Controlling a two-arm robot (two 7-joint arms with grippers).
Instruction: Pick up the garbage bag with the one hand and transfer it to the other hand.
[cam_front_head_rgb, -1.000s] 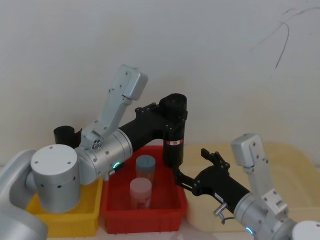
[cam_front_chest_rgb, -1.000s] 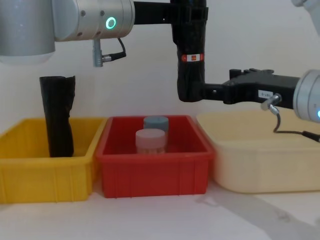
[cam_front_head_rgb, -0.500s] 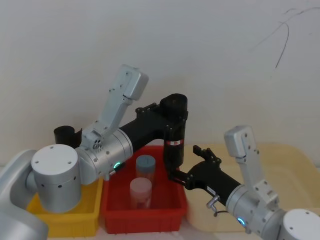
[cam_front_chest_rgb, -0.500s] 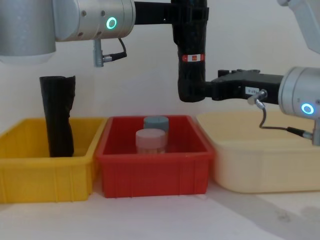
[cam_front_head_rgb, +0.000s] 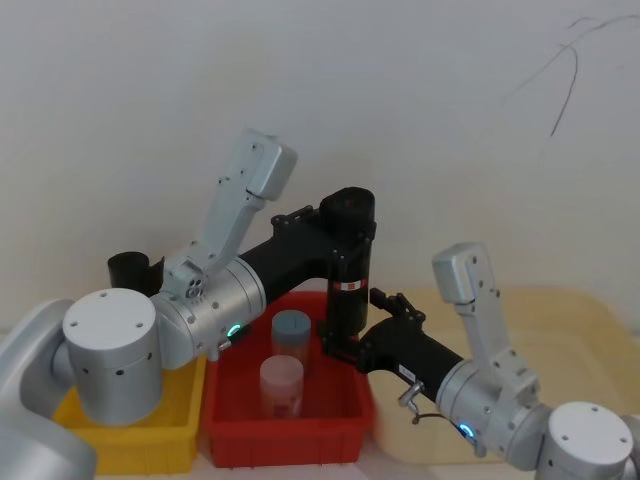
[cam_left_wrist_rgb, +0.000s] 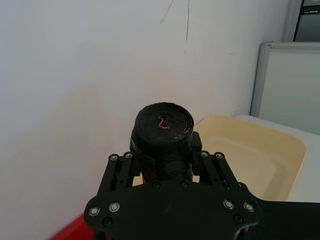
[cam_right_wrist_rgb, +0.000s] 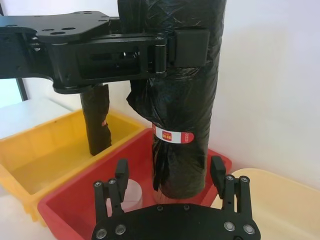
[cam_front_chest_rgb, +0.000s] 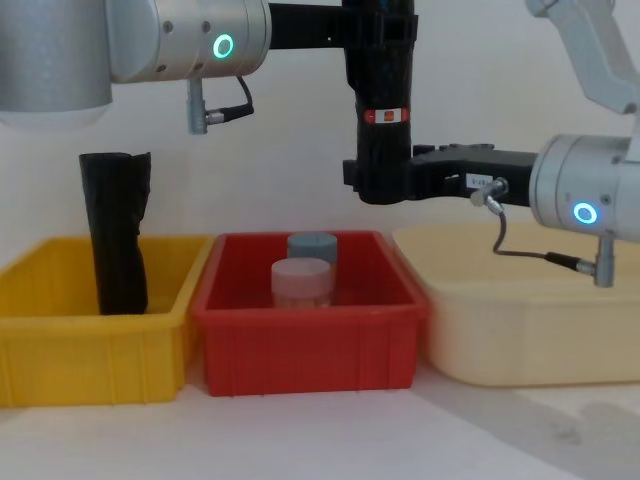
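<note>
The left pincer (cam_left_wrist_rgb: 164, 150), black and long-fingered on a silver-grey wrist with a green light ring, is clamped around the upper part of the tall black cylindrical roll of garbage bags (cam_front_chest_rgb: 383, 150). It holds the roll upright in the air above the red plastic bin (cam_front_chest_rgb: 300, 345). The roll's narrow red-and-white label band (cam_front_chest_rgb: 385, 115) sits below the grip. The matching right pincer (cam_right_wrist_rgb: 169, 172) reaches in from the right at the roll's lower end with its fingers spread wide. One finger lies on each side of the roll, and the right wrist view shows a gap between each finger and the plastic. In the red bin stand a grey-blue-lidded jar (cam_front_chest_rgb: 312, 245) and a pale pink-lidded jar (cam_front_chest_rgb: 300, 280). A second black roll (cam_front_chest_rgb: 117, 230) stands in the yellow plastic bin (cam_front_chest_rgb: 90, 350) on the left, and a cream tub (cam_front_chest_rgb: 520, 340) sits on the right. All three containers rest on the white counter (cam_front_chest_rgb: 300, 440).
</note>
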